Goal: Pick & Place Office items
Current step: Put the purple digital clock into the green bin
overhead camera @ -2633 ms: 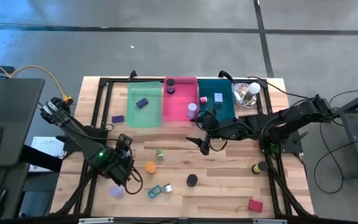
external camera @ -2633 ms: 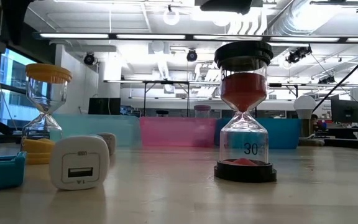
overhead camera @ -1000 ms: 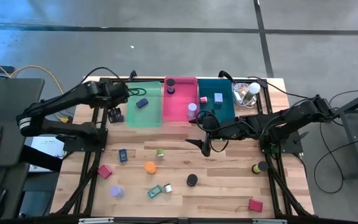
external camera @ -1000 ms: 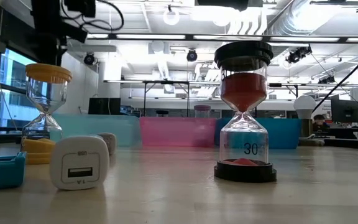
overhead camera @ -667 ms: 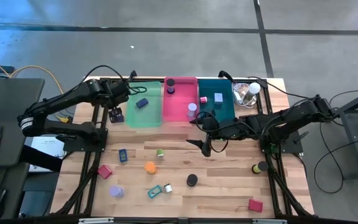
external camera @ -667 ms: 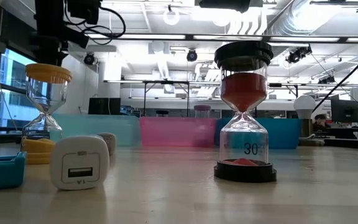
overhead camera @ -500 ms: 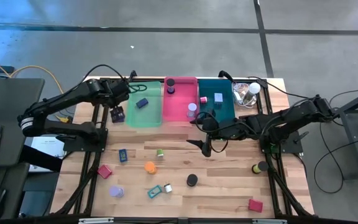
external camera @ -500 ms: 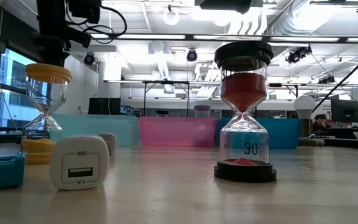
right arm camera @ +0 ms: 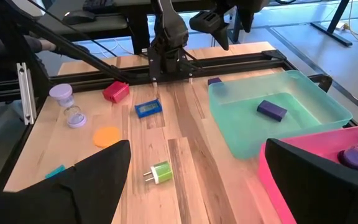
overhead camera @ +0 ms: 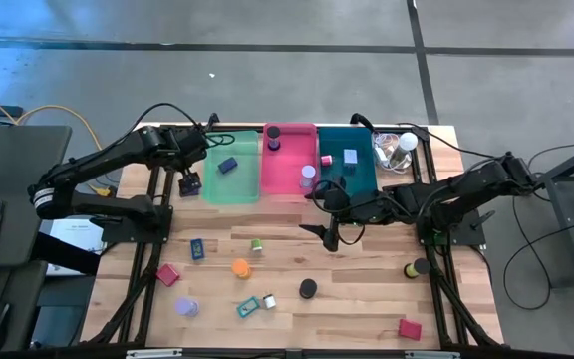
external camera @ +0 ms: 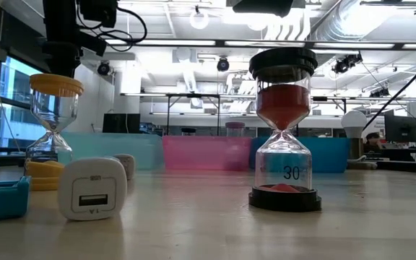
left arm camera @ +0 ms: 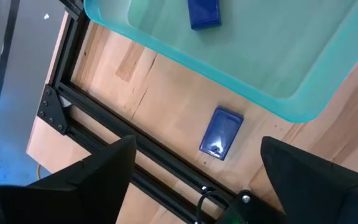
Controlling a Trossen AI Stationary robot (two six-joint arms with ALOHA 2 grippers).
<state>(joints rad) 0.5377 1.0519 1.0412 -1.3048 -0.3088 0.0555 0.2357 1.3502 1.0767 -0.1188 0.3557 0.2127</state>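
In the high view, start at the upper left: your left gripper [overhead camera: 189, 180] hangs just off the green tray's [overhead camera: 210, 192] left edge, directly over a small purple block [left arm camera: 221, 133] lying on the wood beside the tray wall. Its wrist view shows the fingers spread wide with nothing between them.

Inside the green tray sits one blue block [overhead camera: 228, 166]. The pink tray [overhead camera: 287, 184] holds a dark cylinder and a pale one; the teal tray [overhead camera: 359, 179] holds a pink piece and a grey-blue block. That makes roughly five items placed, as far as you can judge.

Still loose on the table, lower frame, left to right: a red block [overhead camera: 168, 274], a purple hourglass [overhead camera: 186, 307], a blue item [overhead camera: 197, 248], an orange disc [overhead camera: 240, 267], a green plug [overhead camera: 256, 244], a teal piece [overhead camera: 247, 308], a black hourglass [overhead camera: 308, 288], and further right a second red block [overhead camera: 409, 328].

Your right gripper [overhead camera: 328, 235] waits mid-frame, below the teal tray, wide open and empty.

The purple block is covered by the left gripper in the high view. The low view shows only the left gripper's fingers.
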